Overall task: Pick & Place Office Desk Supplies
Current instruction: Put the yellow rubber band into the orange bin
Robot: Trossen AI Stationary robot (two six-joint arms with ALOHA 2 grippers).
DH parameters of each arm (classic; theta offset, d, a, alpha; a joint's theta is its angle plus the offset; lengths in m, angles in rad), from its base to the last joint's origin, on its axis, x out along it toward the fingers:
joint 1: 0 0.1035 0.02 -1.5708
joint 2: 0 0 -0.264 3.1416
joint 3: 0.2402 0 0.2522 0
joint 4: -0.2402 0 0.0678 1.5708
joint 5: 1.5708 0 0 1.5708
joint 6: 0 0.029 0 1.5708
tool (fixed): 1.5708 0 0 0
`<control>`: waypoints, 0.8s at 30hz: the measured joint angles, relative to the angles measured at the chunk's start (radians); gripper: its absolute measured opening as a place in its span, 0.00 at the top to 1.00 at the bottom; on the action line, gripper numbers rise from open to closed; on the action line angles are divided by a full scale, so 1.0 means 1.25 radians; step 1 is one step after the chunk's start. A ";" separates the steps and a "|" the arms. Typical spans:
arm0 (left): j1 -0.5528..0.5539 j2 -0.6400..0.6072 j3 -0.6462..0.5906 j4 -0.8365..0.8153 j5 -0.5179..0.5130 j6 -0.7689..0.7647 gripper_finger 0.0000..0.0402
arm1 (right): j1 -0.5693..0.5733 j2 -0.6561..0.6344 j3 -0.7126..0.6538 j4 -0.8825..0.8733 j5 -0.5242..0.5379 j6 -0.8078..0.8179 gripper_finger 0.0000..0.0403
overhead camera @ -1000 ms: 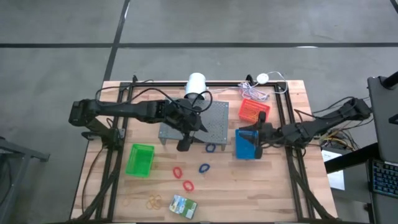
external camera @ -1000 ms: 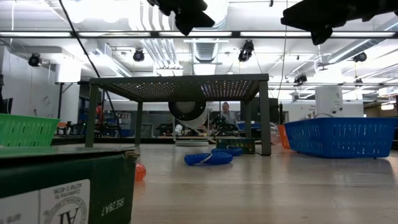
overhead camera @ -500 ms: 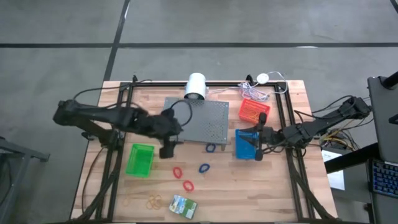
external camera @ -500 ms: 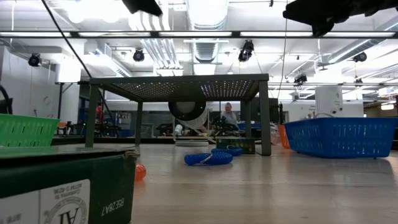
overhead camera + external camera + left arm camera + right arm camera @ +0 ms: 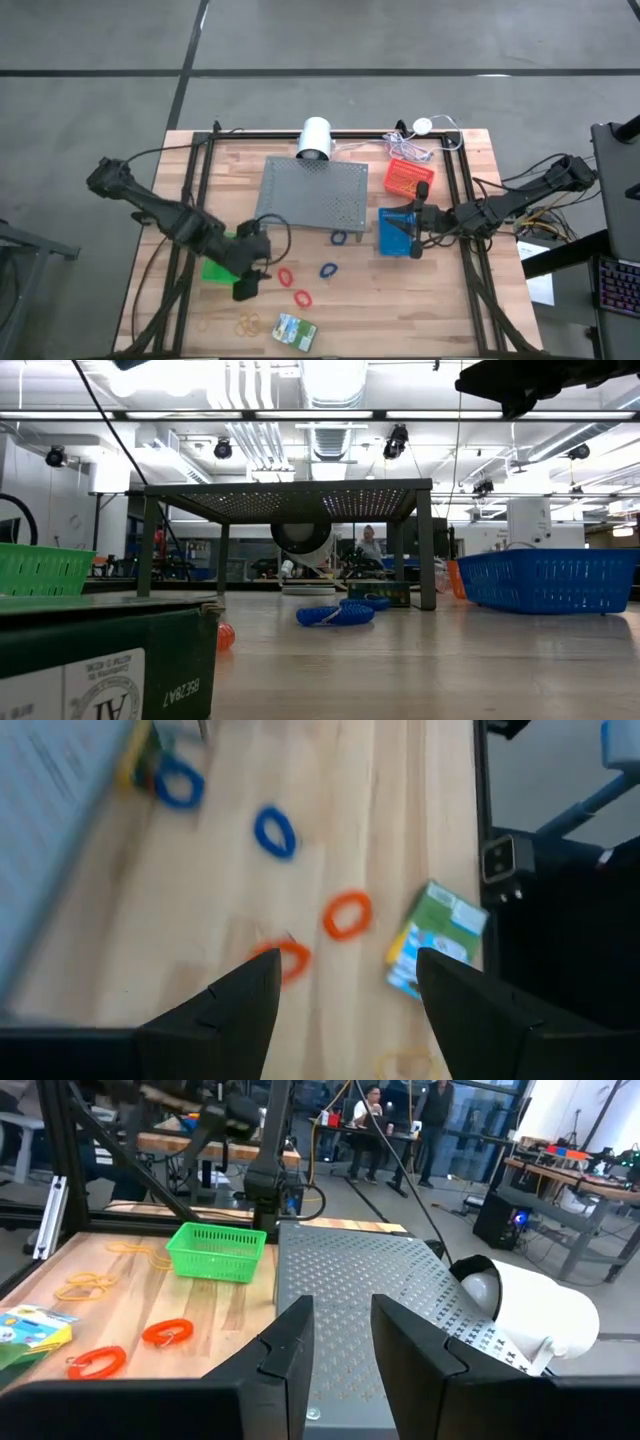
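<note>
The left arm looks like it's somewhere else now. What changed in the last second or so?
The left gripper swung from over the grey stand down toward the table's front, ending beside the green basket near the red bands. Its fingers are open and empty. The right gripper stayed at the blue basket; the supplies have not moved.

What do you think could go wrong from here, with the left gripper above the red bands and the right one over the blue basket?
The left gripper, open, hangs close to the nearer red band, with the green basket right beside its arm; coming down, it could knock the basket or flick the band away. The second red band lies close by, so both might get caught together. The right gripper is at the blue basket's edge and might catch the rim.
</note>
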 joint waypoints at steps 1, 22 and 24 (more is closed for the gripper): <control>-0.012 0.000 -0.012 0.000 0.000 -0.033 0.41 | 0.000 0.000 0.000 0.000 0.000 0.007 0.75; -0.195 0.000 -0.173 0.055 0.021 -0.523 0.41 | 0.000 0.000 0.000 0.001 -0.002 0.113 0.77; -0.203 0.000 -0.173 0.054 0.021 -0.546 0.41 | 0.000 0.000 0.000 0.001 -0.002 0.116 0.76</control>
